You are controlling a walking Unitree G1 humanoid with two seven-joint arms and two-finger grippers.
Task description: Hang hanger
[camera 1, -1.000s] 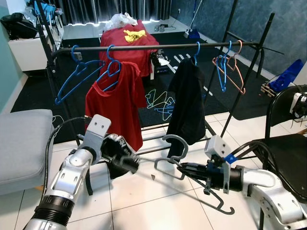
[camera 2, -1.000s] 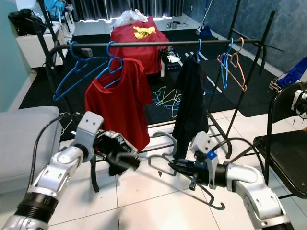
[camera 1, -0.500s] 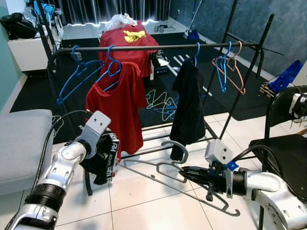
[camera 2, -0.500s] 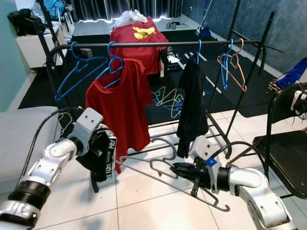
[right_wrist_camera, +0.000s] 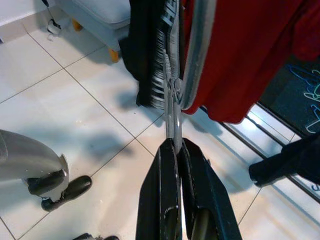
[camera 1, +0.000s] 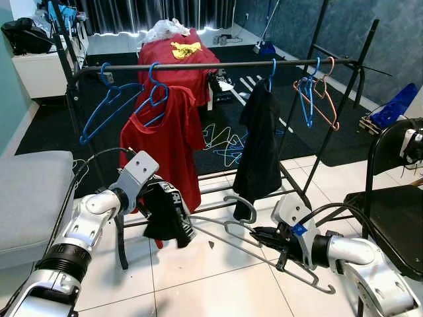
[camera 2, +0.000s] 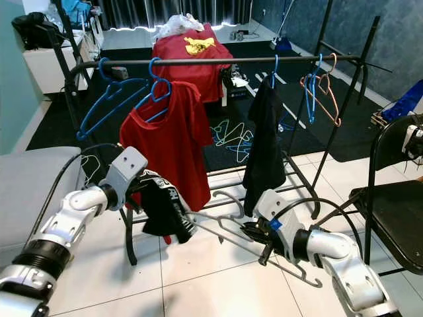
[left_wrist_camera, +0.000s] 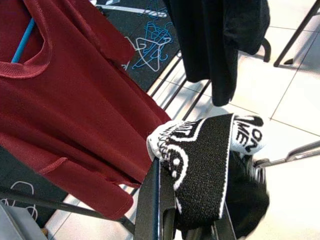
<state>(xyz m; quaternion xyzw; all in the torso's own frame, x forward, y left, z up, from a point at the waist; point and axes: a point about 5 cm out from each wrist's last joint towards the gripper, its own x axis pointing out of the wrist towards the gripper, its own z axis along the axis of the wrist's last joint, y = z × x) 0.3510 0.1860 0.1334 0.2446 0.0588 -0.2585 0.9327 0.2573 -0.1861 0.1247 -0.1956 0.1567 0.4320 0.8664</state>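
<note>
The right gripper (camera 1: pixel 259 235) pinches a grey hanger (camera 1: pixel 228 228) low before the clothes rack (camera 1: pixel 218 65). The left gripper (camera 1: pixel 160 197) clamps a black printed garment (camera 1: pixel 168 214) beside the hanger's far end.

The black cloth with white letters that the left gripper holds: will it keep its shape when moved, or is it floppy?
Probably floppy: the black cloth sags in folds below the left gripper and hangs beside one end of the grey hanger. It looks light.
</note>
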